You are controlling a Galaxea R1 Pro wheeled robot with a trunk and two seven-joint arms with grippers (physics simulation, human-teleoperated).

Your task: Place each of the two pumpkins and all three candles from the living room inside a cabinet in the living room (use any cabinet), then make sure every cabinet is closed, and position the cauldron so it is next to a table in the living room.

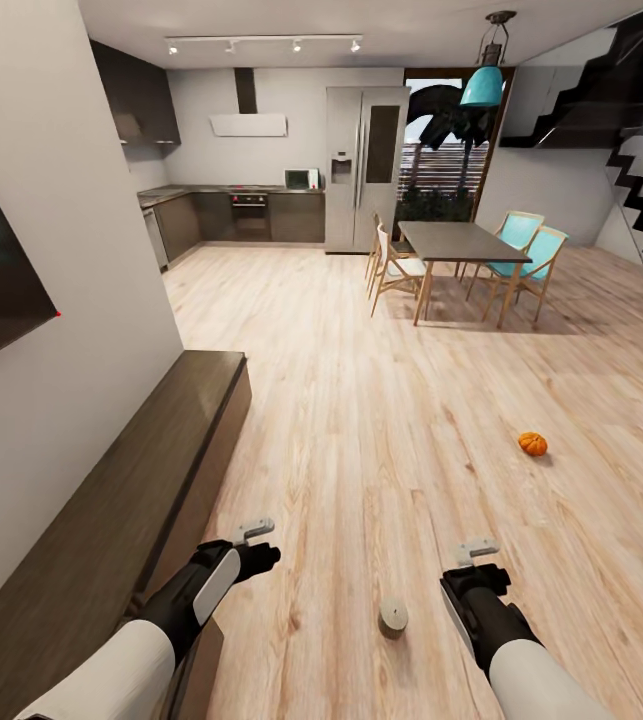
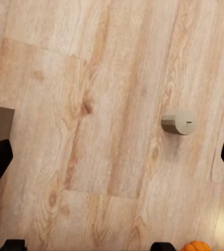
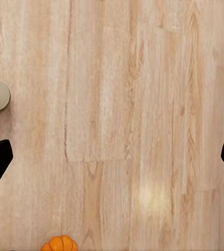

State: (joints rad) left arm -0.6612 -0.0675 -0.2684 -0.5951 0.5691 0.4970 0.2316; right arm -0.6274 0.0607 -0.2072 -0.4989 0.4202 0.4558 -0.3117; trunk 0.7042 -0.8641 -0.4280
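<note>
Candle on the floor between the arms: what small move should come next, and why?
Probably lower the right hand toward the candle. It stands upright on the bare floor just ahead of the robot, nearest that arm. Both hands look open and empty, and the cabinet sits close on the left. The pumpkin lies farther off.

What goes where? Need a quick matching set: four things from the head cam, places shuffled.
Things:
1. pumpkin
2. candle
3. cabinet
4. dining table

Places:
A. along the wall at the robot's left
B. on the floor between the two arms
C. far side of the room, chairs around it
D. on the floor ahead, to the right

Pairs: 1-D, 2-B, 3-A, 4-C
</note>
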